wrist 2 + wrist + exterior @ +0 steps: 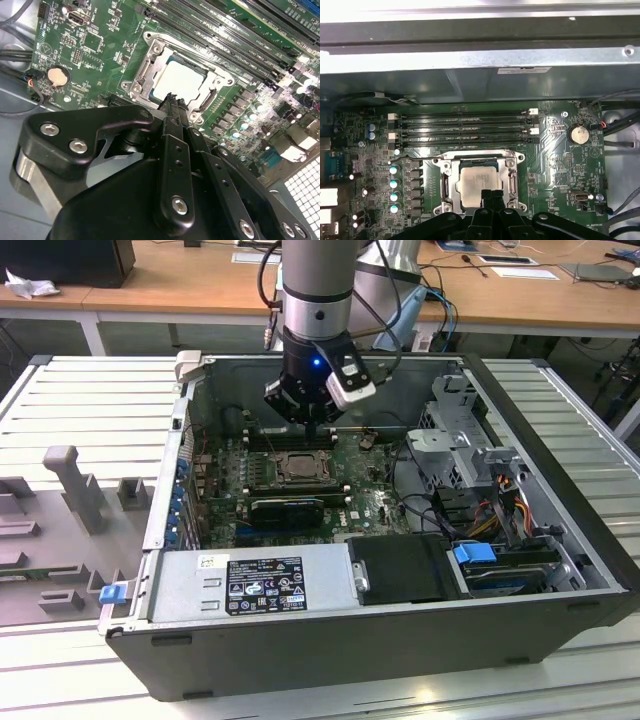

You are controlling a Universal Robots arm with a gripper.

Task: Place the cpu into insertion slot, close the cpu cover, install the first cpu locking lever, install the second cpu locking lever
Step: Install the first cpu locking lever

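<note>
1. Claw (312, 426) (172, 100) (492, 193) – on arm (315, 300), reaching down into case (400, 640). Fingers pressed together, nothing seen between them. Exterior view: claw at 12 o'clock of slot. Both wrist views: tips sit over the near edge of cpu and cover; contact or gap, can't tell.
2. Cpu (181, 80) (477, 182) – pale square chip, lying flat in slot, top showing through cover's cut-out.
3. Slot (446, 186) – square socket w/ silvery rim, approx mid mobo, just beside RAM slots.
4. Cover (212, 75) (480, 159) – silvery frame plate, lying down flat over slot, framing cpu on all sides.
5. Mobo (370, 500) – green board on case floor.
6. RAM slots (225, 35) (462, 127) – long black rows; exterior view: 12 o'clock of slot, under claw.
7. Coin cell (58, 76) (579, 133) – round silver battery on mobo, well apart from slot.
8. Card (285, 508) – long, black, at 6 o'clock of slot in exterior view.
9. PSU (250, 585) – grey box w/ label, 6–7 o'clock of slot, against case's near wall.
10. Drive cage (455, 415) – metal bracket, approx 3 o'clock of slot; cables just below it.
11. Counter (80, 400) – ribbed metal top carrying case.
12. Fixtures (75, 480) – grey blocks on counter, 9 o'clock of case.
</note>
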